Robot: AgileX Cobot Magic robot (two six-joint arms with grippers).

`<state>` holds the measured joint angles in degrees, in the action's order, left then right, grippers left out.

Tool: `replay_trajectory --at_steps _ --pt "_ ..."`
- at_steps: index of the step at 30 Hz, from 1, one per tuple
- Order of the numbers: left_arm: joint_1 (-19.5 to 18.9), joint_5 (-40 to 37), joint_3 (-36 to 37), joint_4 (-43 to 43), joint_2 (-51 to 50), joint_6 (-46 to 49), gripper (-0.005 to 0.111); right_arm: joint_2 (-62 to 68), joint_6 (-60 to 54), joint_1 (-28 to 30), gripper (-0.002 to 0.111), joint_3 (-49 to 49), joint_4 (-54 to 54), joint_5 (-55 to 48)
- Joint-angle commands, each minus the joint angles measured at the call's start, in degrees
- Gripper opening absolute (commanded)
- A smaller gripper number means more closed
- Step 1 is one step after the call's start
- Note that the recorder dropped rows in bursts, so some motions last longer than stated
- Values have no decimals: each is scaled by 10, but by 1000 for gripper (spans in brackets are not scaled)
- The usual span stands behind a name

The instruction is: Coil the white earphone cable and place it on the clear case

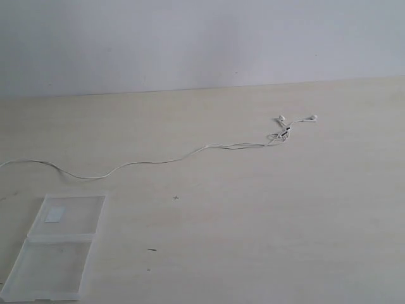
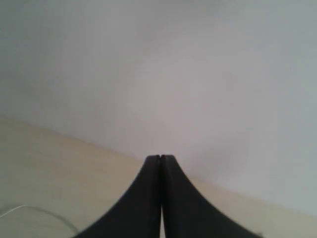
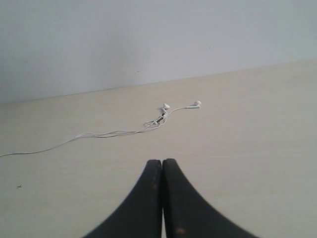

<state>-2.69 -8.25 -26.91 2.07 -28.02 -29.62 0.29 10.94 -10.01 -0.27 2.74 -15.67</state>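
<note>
Operator: Whereabouts of the white earphone cable (image 1: 158, 161)?

Observer: Strung out uncoiled across the pale wooden table (image 1: 253, 228), in one long wavy line. Two earbuds (image 1: 281, 118) at the far right end, near each other, just past a small tangle of loops. Opposite end running off the left edge of the exterior view.

Operator: And the clear case (image 1: 57, 269)?

Observer: Lying open and flat at the near left corner of the table, two halves hinged end to end, whitish label patch (image 1: 55, 215) in the far half. Near the left stretch of cable, on its near side, not touching it.

Operator: Left gripper (image 2: 160, 158)?

Observer: Black fingers pressed together tip to tip, pinching nothing. Grey wall (image 1: 190, 44) ahead, thin stretch of cable on the table off to one side.

Operator: Right gripper (image 3: 162, 161)?

Observer: Same: fingers closed flush against each other, nothing between them. Aimed toward the earbud end of the cable, well apart from it.

Operator: Task status?

Observer: Cable not yet coiled, not yet on the case.
</note>
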Motion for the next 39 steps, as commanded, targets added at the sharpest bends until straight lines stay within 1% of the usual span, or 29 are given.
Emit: replay_trajectory --at_steps 1,2,3,4,6,8,10,15,18,21,24,27,31,33,34,35,39 --pt "31 -136 -141 -43 -211 200 0 -3 -4 3 0 3 1 5" --pt "39 -163 -177 -76 -272 268 0 -3 -4 3 0 3 1 5" --pt "43 -212 -231 -113 -341 365 0 -3 -4 3 0 3 1 5" --pt "43 -267 -284 -158 -401 444 0 -3 -4 3 0 3 1 5" --pt "43 -373 -390 -197 -512 580 0 -3 -4 3 0 3 1 5" --pt "43 -417 -444 -203 -574 615 0 -3 -4 3 0 3 1 5" --pt "43 -437 -487 -218 -634 636 0 -3 -4 3 0 3 1 5" --pt "43 -448 -568 -225 -745 720 0 -3 -4 3 0 3 1 5" --pt "43 -451 -600 -220 -799 722 0 -3 -4 3 0 3 1 5" --pt "43 -466 -626 -219 -846 701 0 -3 -4 3 0 3 1 5" --pt "43 -490 -633 -219 -882 698 5 -3 -4 3 0 3 1 5" --pt "43 -505 -633 -214 -909 698 17 -3 -4 3 0 3 1 5" --pt "46 -513 -633 -213 -930 700 44 -3 -4 3 0 3 1 5" --pt "51 -506 -633 -213 -935 711 56 -3 -4 3 0 3 1 5" --pt "54 -499 -633 -213 -938 717 60 -3 -4 3 0 3 1 5" --pt "57 -494 -633 -213 -939 717 61 -3 -4 3 0 3 1 5" --pt "68 -457 -633 -207 -944 719 62 -3 -4 3 0 3 1 5"
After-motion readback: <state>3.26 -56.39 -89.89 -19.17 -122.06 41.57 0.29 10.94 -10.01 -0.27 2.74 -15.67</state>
